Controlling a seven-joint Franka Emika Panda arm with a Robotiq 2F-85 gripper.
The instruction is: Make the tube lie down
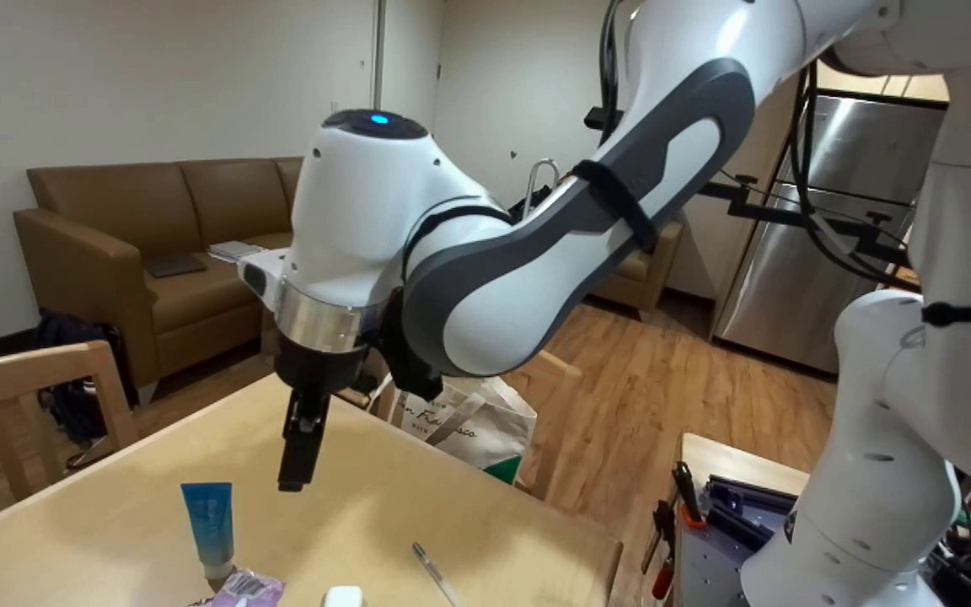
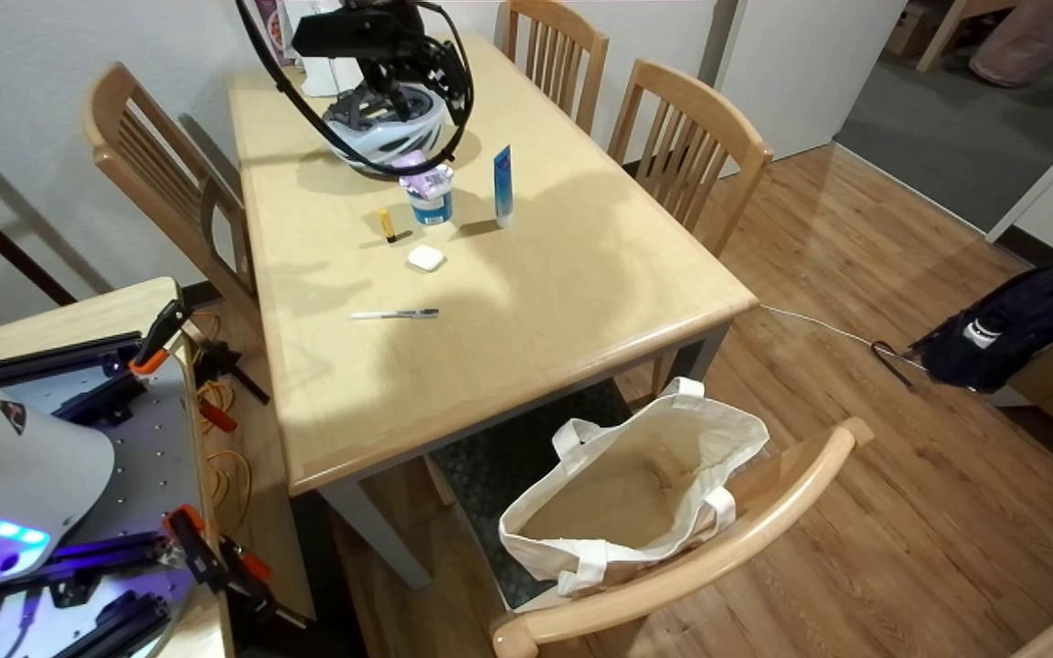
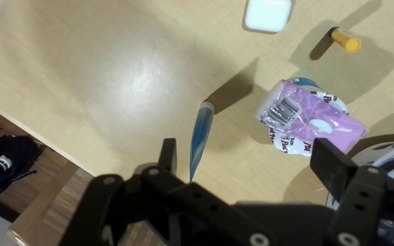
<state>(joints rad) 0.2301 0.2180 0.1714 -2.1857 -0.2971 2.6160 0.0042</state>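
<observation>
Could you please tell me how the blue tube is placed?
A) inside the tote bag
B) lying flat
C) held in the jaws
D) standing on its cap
D, as both exterior views show the blue tube upright, its pale cap down on the table.

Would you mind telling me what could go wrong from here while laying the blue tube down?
The tube stands upright on its cap, so an off-centre nudge could topple it uncontrolled, perhaps against the cup. In the wrist view, one side of the open gripper overlaps the purple packet on that cup; coming straight down there might knock it off. The small yellow stick also stands upright, so a wide sweep could tip it over.
</observation>
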